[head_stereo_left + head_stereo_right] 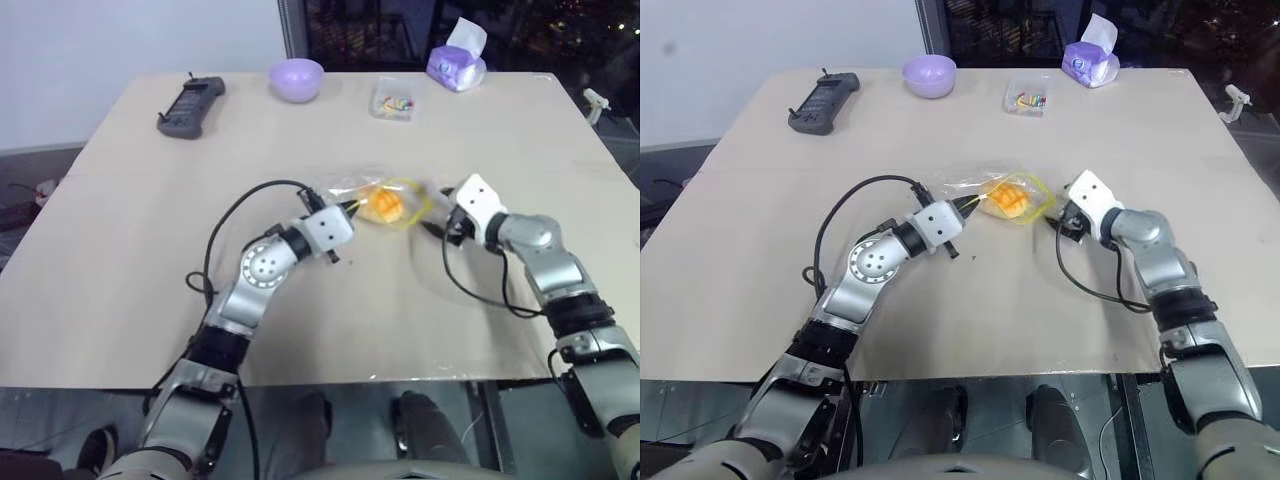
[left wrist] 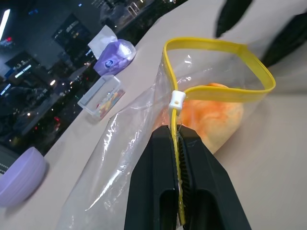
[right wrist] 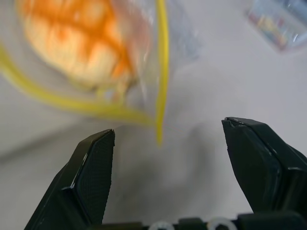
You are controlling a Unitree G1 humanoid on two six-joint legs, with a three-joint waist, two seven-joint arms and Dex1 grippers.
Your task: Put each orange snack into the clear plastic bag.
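Seemingly the task is close to done: the 1 snack (image 1: 1008, 200) in view sits inside the bag (image 1: 372, 200), which lies near the middle of the bench (image 1: 120, 200), and no other orange snack shows on the bench. What looks left is little, perhaps sealing the bag, whose mouth stands open as a yellow loop in the left wrist view, or letting it go. The left gripper (image 2: 178, 139) is clamped on the bag's yellow seal strip (image 2: 220, 45), just below the small white slider (image 2: 177, 98), its fingers pressed together with the strip between them. The right gripper (image 3: 168, 163) is spread wide and empty, facing the bag's mouth from just beside it, apart from the plastic. The snack is a round, bun-like ball, orange-yellow, with a criss-cross grid scored in its surface; it looks soft and matte. The bag is thin, clear and crinkly, catching glare along its folds, with a stiff yellow strip rimming its mouth. The bench top is flat, pale and smooth. Along its far edge stand a lilac bowl (image 1: 297, 78), rounded and glossy, a small clear box (image 1: 392, 100) of colourful bits, a purple tissue pack (image 1: 457, 62) with a white tuft, and a dark handheld remote (image 1: 190, 105).
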